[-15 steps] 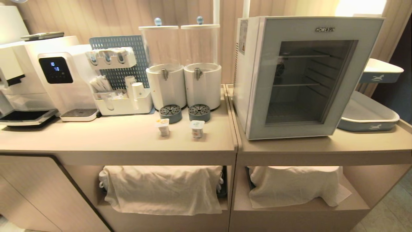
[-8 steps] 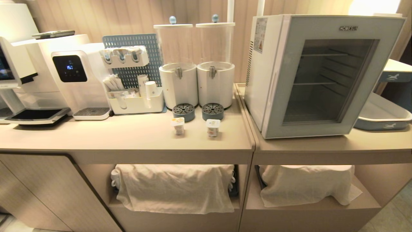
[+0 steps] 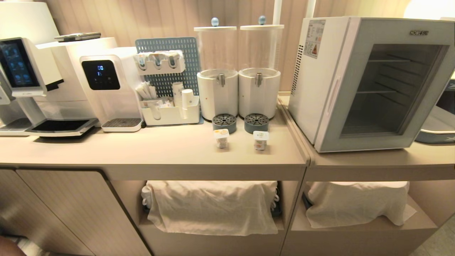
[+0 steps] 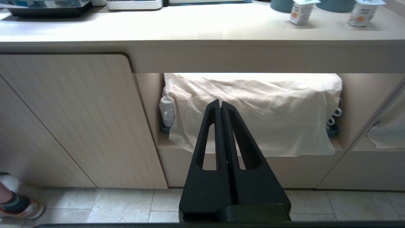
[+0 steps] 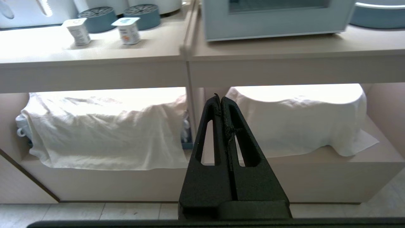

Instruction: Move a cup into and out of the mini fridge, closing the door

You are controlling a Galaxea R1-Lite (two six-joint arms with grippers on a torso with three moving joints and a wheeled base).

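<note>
Two small white foil-lidded cups (image 3: 221, 138) (image 3: 260, 139) stand on the beige counter (image 3: 160, 149), in front of two clear dispensers. To their right stands the white mini fridge (image 3: 316, 81). Its pale grey-blue door (image 3: 346, 92), with a dark glass window, is closed, and the wire shelves behind the glass look bare. Neither arm shows in the head view. My left gripper (image 4: 220, 103) is shut and empty, below counter height, facing a cloth-covered shelf. My right gripper (image 5: 220, 98) is likewise shut and empty, with the cups (image 5: 128, 30) and the fridge's base (image 5: 272, 22) above it.
A coffee machine (image 3: 42, 81), a water dispenser (image 3: 106, 89) and a pegboard organiser (image 3: 167, 89) line the counter's left. Two grey drip cups (image 3: 224, 122) sit under the dispensers (image 3: 217, 71). White cloths (image 3: 213, 206) (image 3: 355, 202) cover the lower shelves. A person's shoe (image 4: 15, 205) is on the floor.
The whole head view has slid to the right, so the camera has moved left along the counter. Nothing on the counter has moved, and the door stays closed.
</note>
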